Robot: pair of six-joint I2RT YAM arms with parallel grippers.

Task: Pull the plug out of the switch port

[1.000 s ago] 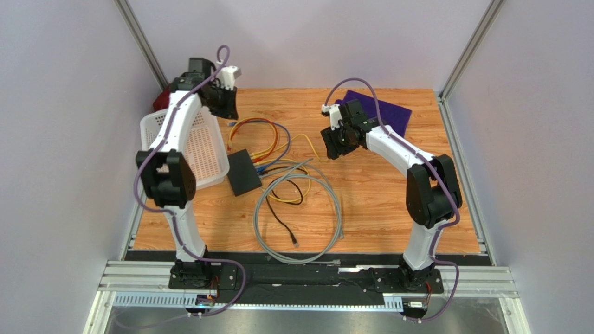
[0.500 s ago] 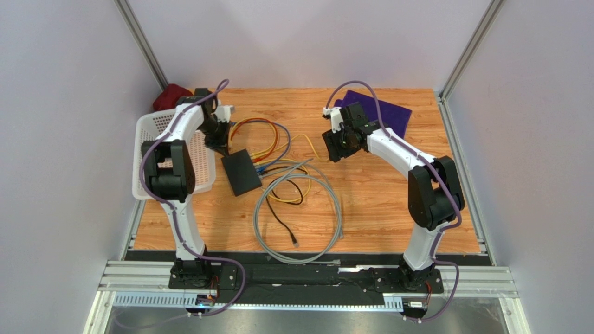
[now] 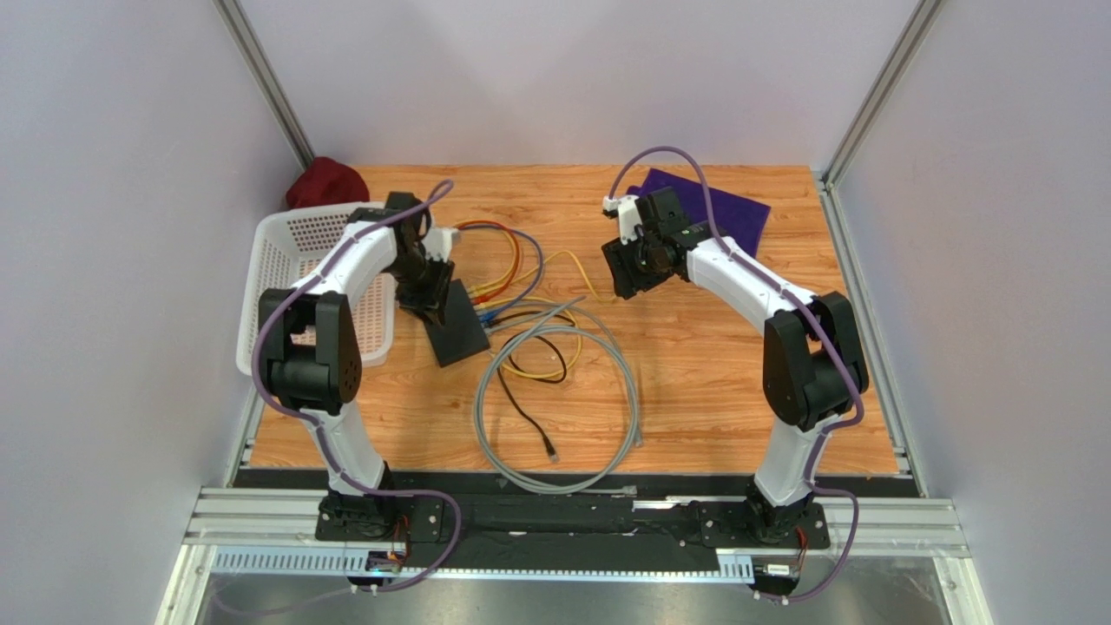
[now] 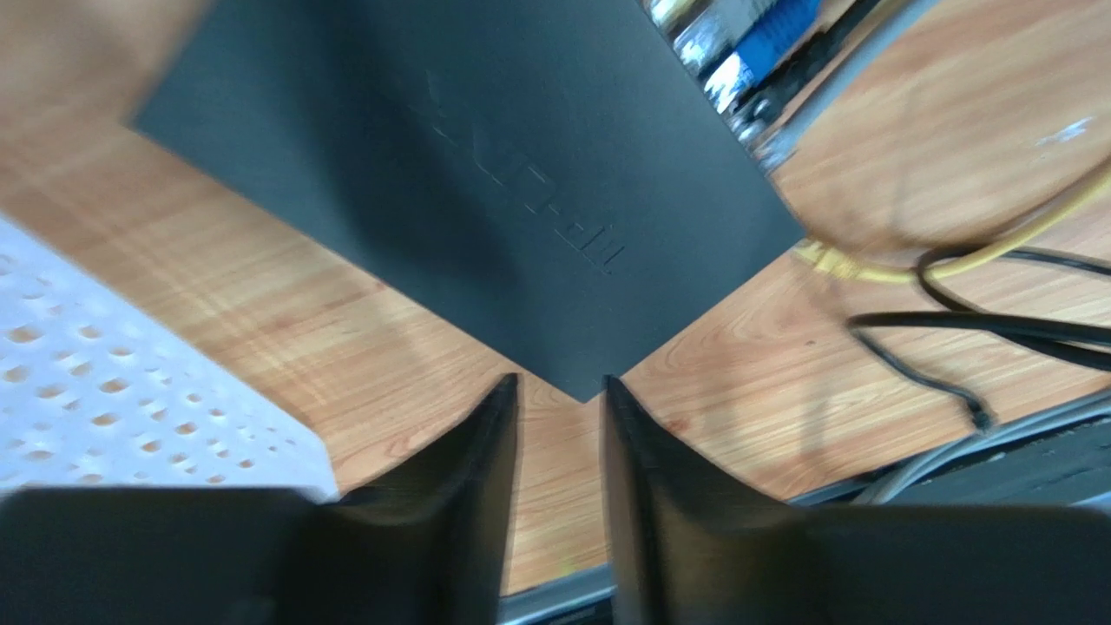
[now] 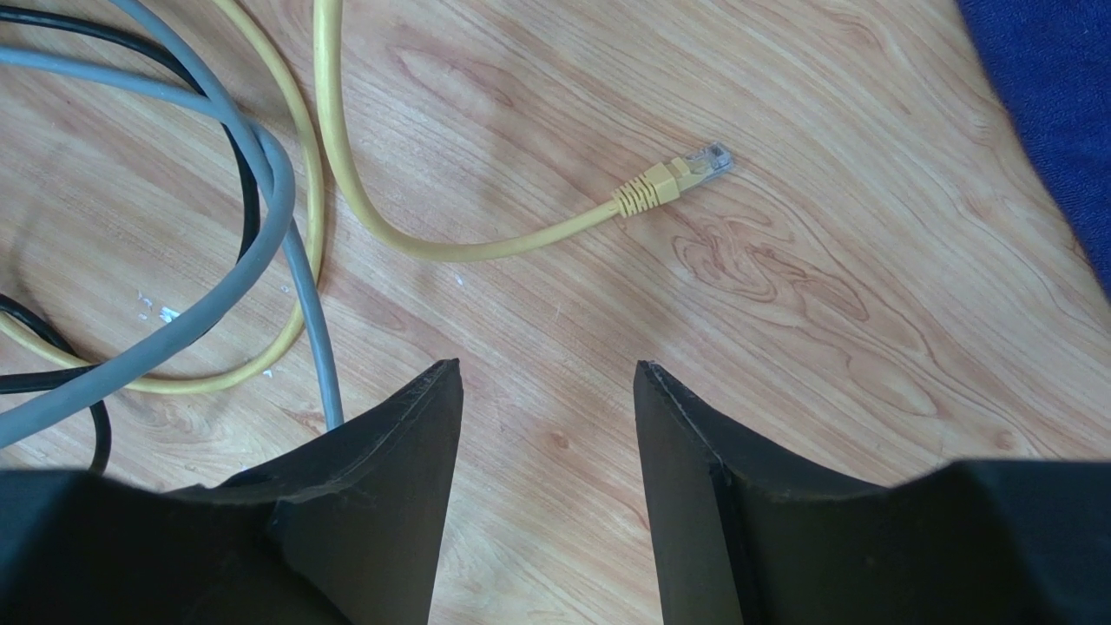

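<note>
Switch (image 3: 457,332) lies flat on the wooden table (image 3: 704,378), just beside the white mesh basket (image 3: 281,280); its cabled edge faces right and away from the arm bases; blue plug (image 4: 770,29) sits at that edge, blurred. Left gripper (image 4: 558,384) hovers low over the switch's near corner; jaws a narrow gap apart, bare wood between, gripping nothing. Right gripper (image 5: 548,371) hangs over bare wood, well apart from the switch; jaws wide, empty. Loose yellow cable plug (image 5: 678,172) lies ahead of the right fingers, not touching; grey cable (image 5: 281,195) curls at left; purple cloth (image 3: 730,202) in the far right corner.
</note>
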